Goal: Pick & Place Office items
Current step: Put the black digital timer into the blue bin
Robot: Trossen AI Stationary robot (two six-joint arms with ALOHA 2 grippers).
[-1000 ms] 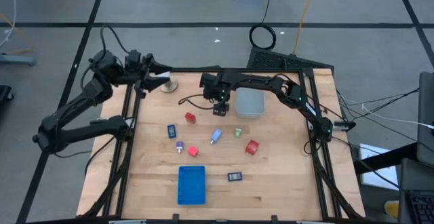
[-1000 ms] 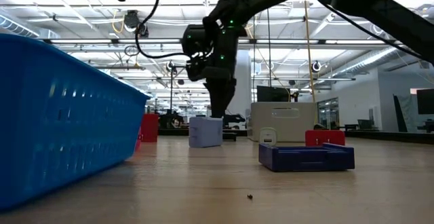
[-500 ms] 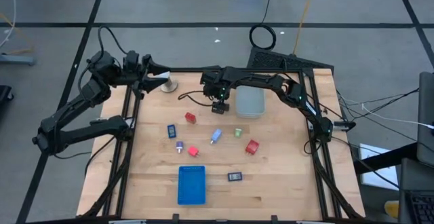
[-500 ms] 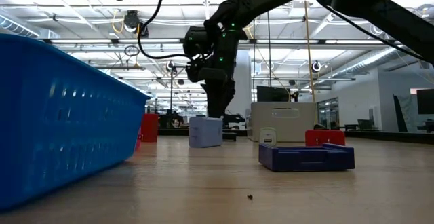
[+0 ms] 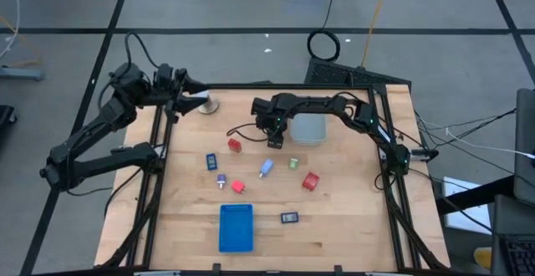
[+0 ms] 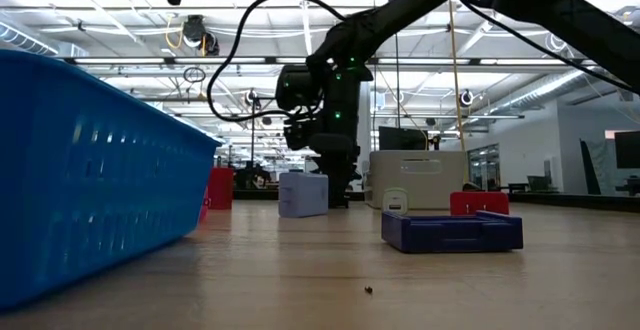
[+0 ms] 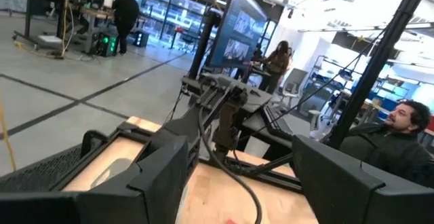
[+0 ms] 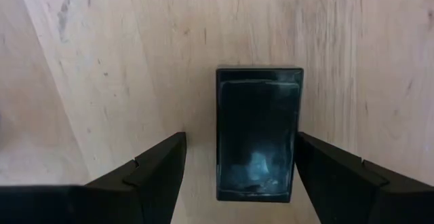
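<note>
Bin [image 5: 308, 128] beside right tool [image 8: 239, 157] straddling black rectangle [image 8: 258, 133]

Both arms are dark, jointed tubes; a black cable loops loosely off the right arm's wrist housing [image 6: 318, 95], which carries a small green light; the right gripper [image 8: 237, 173] has broad, angular black fingers (matte, flat-faced).

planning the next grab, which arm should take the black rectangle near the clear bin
Right. Its gripper hangs directly over the black rectangle, fingers open on either side of it. The left gripper waits at the table's far left corner, well away.
</note>
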